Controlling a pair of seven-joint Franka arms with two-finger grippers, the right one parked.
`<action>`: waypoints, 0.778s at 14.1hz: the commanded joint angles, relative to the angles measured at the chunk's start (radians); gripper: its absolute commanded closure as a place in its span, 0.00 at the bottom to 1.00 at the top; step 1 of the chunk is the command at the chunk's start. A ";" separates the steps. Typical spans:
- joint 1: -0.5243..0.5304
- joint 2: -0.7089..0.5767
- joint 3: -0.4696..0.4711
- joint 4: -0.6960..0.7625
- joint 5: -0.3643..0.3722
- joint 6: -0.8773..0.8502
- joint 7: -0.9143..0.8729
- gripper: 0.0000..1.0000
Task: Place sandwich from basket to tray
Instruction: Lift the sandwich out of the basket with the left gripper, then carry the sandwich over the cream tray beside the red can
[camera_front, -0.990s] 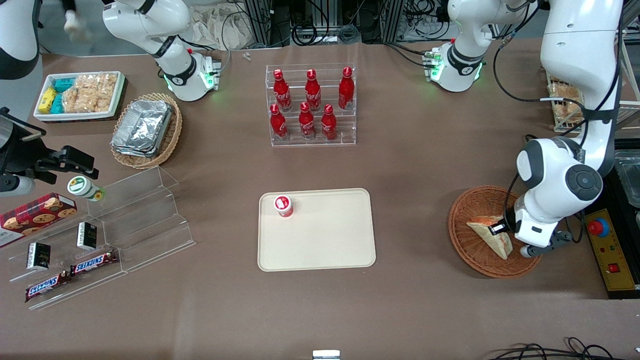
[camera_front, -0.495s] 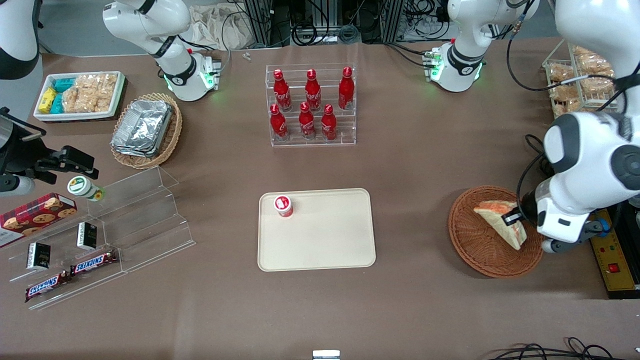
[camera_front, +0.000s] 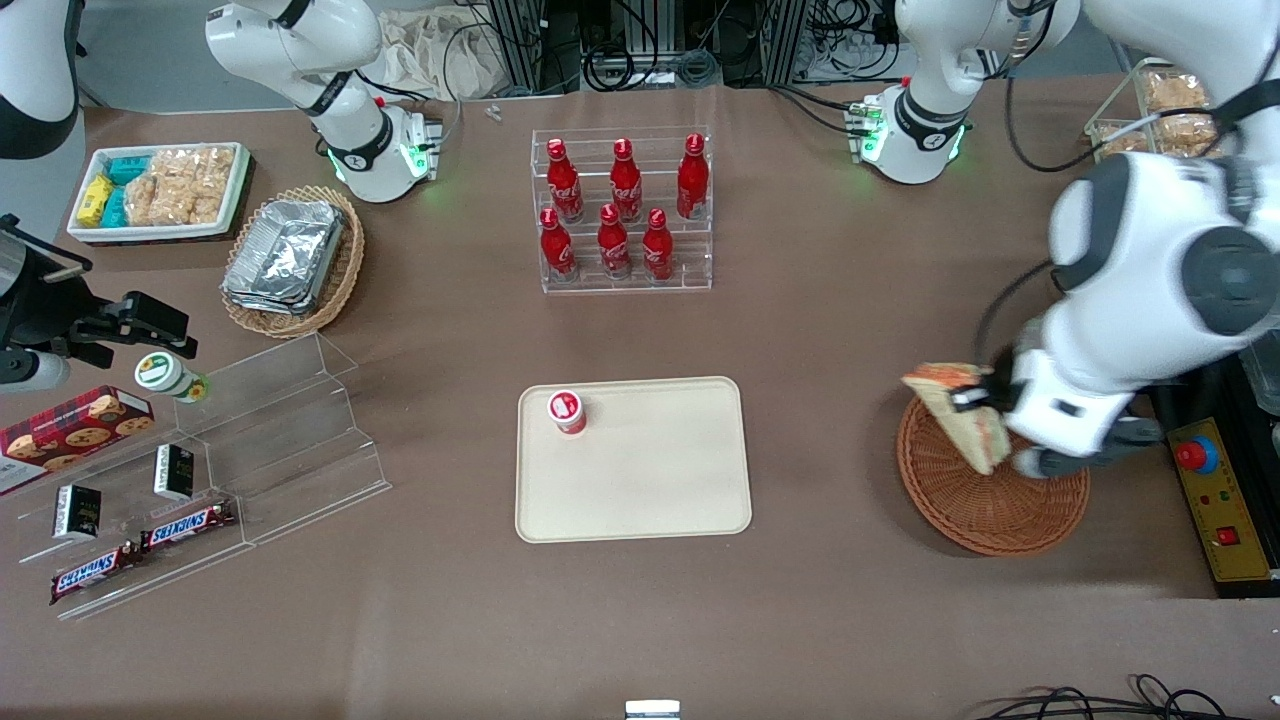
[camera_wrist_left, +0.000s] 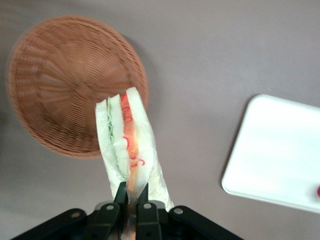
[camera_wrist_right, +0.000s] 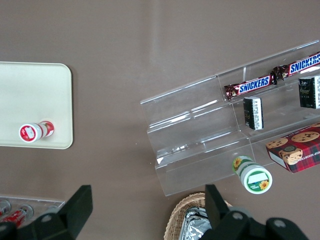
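We have the sandwich (camera_front: 958, 415) pinched between the 2 fingers of the gripper (camera_front: 972, 398), jaws pressed onto its crust end, and it hangs clear above the basket (camera_front: 990, 500), over the rim that faces the tray (camera_front: 633, 460). The wrist view shows it best: the wedge (camera_wrist_left: 127, 142) juts out from the gripper (camera_wrist_left: 132, 196) with its layers edge-on, white bread, a green strip and an orange-red filling, while the basket (camera_wrist_left: 75, 85) lies below, with nothing else in it.

We judge this thing light and soft. The bread will squash if we squeeze harder, and the layers could slide apart or the filling slip out, since only 1 narrow end is held and the rest cantilevers free. A hold nearer the thick middle, across both slices, would carry it more safely; with the present hold we should carry it slowly and level.

Counting what we see: 1 sandwich, 1 round basket, 1 tray, and 1 small red-capped cup (camera_front: 566, 411) standing in the tray's corner toward the bottles. The rack holds 6 red bottles (camera_front: 612, 207). Toward the parked arm's end lie 2 Snickers bars (camera_front: 140, 548) on the clear stepped stand.
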 joint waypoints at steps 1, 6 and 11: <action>-0.095 0.036 0.012 0.024 0.014 -0.009 -0.020 1.00; -0.243 0.102 -0.005 0.043 0.038 0.063 -0.045 1.00; -0.299 0.222 -0.066 0.046 0.002 0.299 -0.033 1.00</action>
